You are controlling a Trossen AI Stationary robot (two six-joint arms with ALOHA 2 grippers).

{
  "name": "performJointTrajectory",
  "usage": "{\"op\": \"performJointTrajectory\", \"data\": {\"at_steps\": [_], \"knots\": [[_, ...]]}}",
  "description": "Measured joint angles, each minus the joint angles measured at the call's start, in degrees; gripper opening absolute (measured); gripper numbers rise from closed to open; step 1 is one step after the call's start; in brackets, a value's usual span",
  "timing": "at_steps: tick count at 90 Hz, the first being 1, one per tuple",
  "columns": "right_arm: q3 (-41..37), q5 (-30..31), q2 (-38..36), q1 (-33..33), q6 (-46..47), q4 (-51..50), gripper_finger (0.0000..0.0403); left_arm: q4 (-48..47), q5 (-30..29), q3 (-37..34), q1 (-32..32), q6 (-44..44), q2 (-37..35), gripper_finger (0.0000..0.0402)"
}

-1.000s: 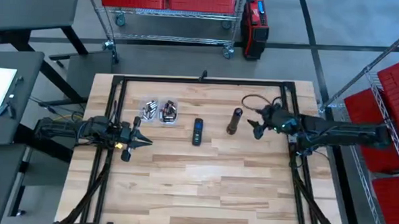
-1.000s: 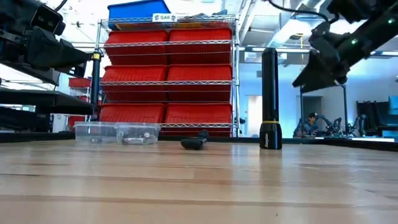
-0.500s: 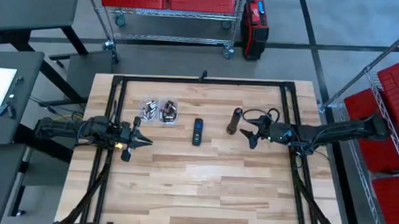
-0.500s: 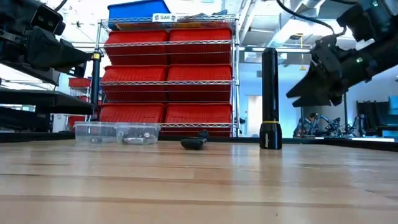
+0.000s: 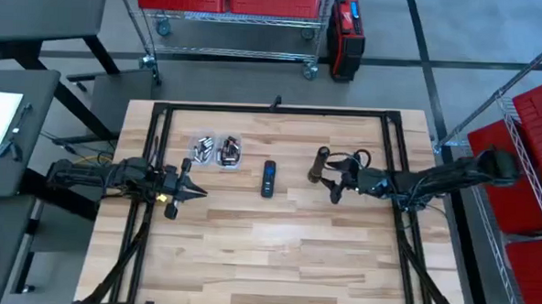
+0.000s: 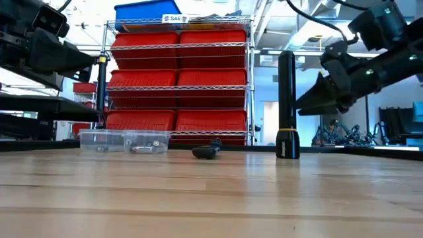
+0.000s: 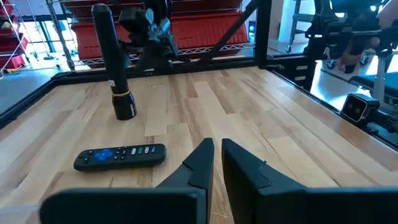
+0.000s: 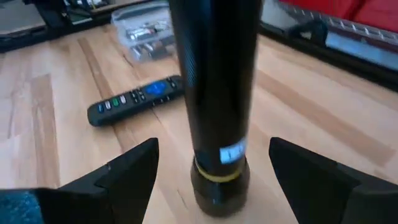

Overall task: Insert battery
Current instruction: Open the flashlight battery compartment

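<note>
Closer now, right tool (image 5: 333,184) gapes beside the upright flashlight (image 5: 318,163)

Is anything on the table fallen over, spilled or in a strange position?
Nothing stands out. The flashlight stands upright, the remote lies flat, and the two battery boxes sit side by side with nothing spilled. The right gripper is open beside the flashlight.
</note>
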Motion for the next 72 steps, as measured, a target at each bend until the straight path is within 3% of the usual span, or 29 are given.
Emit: {"op": "performJointTrajectory", "data": {"at_steps": [30, 53, 63, 72], "knots": [[0.2, -0.2, 10.1, -2.7, -6.0, 13.8, 0.0297, 0.0, 0.0, 0.0, 0.0, 0.0, 0.0, 0.0015], [4.8, -0.8, 19.1, -3.0, -6.2, 15.1, 0.0293, 0.0, 0.0, 0.0, 0.0, 0.0, 0.0, 0.0015], [6.4, -1.0, 20.8, -2.9, -6.0, 14.9, 0.026, 0.0, 0.0, 0.0, 0.0, 0.0, 0.0, 0.0015], [7.0, -0.9, 20.3, -2.9, -5.9, 14.6, 0.019, 0.0, 0.0, 0.0, 0.0, 0.0, 0.0, 0.0015]]}}
